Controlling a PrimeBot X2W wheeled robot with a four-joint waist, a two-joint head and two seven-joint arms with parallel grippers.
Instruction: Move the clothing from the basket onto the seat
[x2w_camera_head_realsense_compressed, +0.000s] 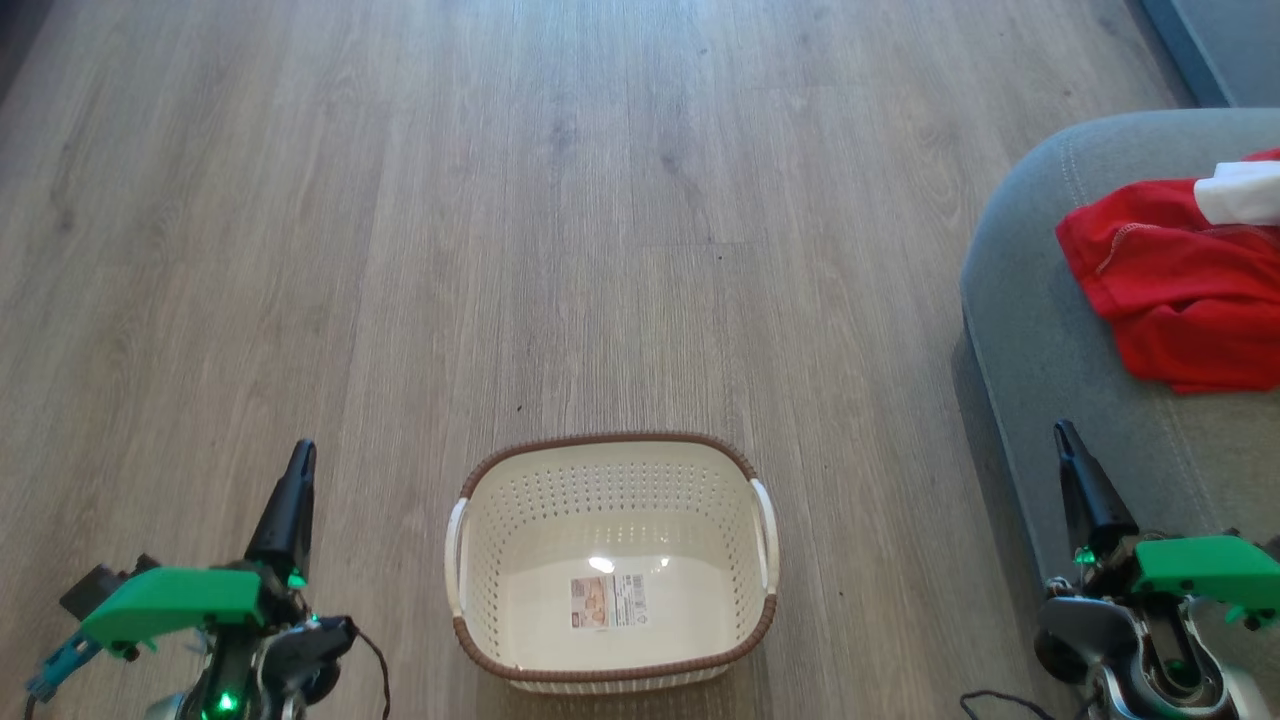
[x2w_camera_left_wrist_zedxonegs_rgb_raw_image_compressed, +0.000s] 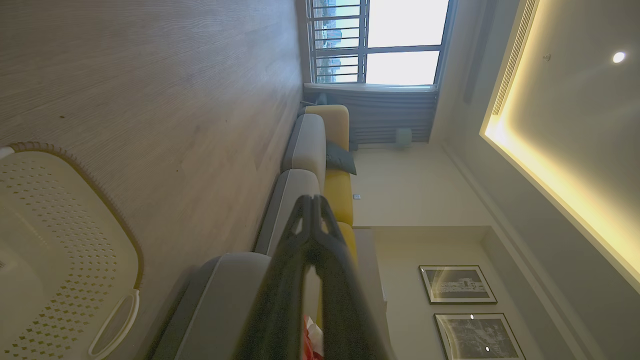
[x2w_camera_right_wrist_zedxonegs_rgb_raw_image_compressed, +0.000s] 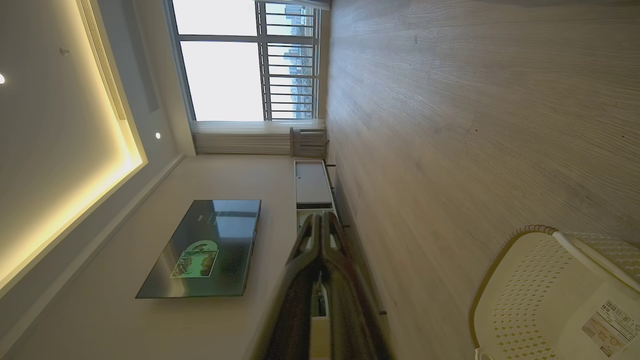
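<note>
Closest to me in the head view, my left hand (x2w_camera_head_realsense_compressed: 302, 455) sits low on the left with its two long dark fingers pressed flat together and nothing between them. My right hand (x2w_camera_head_realsense_compressed: 1066, 433) mirrors it at the lower right, also closed tight and empty. Both wrist views confirm this, each showing a pair of fingertips meeting at a point, the left hand (x2w_camera_left_wrist_zedxonegs_rgb_raw_image_compressed: 312, 200) and the right hand (x2w_camera_right_wrist_zedxonegs_rgb_raw_image_compressed: 320, 217). Between the two hands, on the grey wood-look plank floor (x2w_camera_head_realsense_compressed: 500, 200), stands the cream perforated plastic laundry basket (x2w_camera_head_realsense_compressed: 610, 490) with its brown woven-look rim and two white side handles. Its bottom is bare down to the label sticker (x2w_camera_head_realsense_compressed: 607, 600). To my right, well apart from the basket, is the large grey upholstered seat cushion (x2w_camera_head_realsense_compressed: 1050, 350) with rounded edges, and my right hand shows against its near corner. Farther back on that seat lies the bright red soft garment with a white panel (x2w_camera_head_realsense_compressed: 1180, 290), crumpled and running off the picture's right edge. Farthest off, the left wrist view looks down the room to a tall barred window (x2w_camera_left_wrist_zedxonegs_rgb_raw_image_compressed: 400, 40), and the right wrist view shows a wall-mounted dark television (x2w_camera_right_wrist_zedxonegs_rgb_raw_image_compressed: 210, 245).
</note>
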